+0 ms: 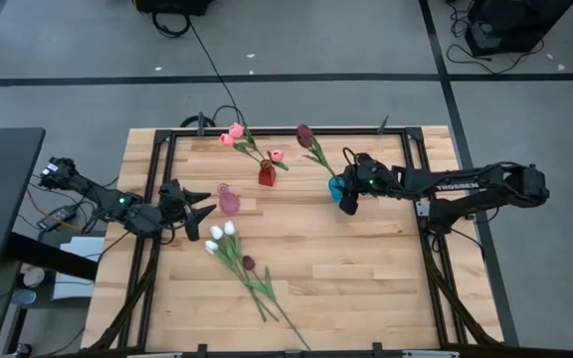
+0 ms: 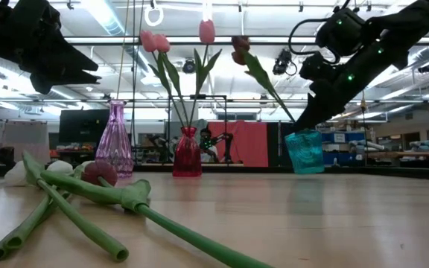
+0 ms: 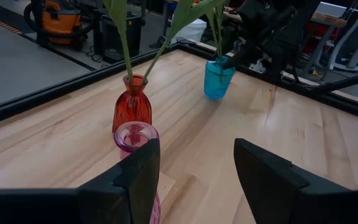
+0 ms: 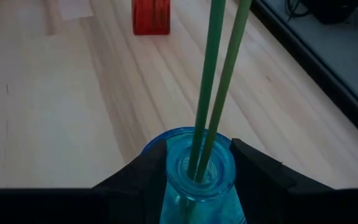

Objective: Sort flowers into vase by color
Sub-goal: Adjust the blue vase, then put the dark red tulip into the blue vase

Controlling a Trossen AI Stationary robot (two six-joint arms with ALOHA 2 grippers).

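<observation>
Remaining long-stemmed artificial tulips point(image 1: 239, 256) at 6 o'clock look light, floppy; best pinched mid-stem; left gripper point(image 1: 199, 211) spread, empty; right gripper point(image 1: 347, 198) straddling teal glass vase point(image 1: 338, 186), grip unclear.

You have a wooden table point(image 1: 346, 268) with a black frame along its edges. Beyond it, on the grey floor, a black cable point(image 1: 212, 70) runs toward the far edge. A grey desk point(image 1: 3, 189) stands beside the table, and white papers point(image 1: 73, 268) lie near it.
</observation>
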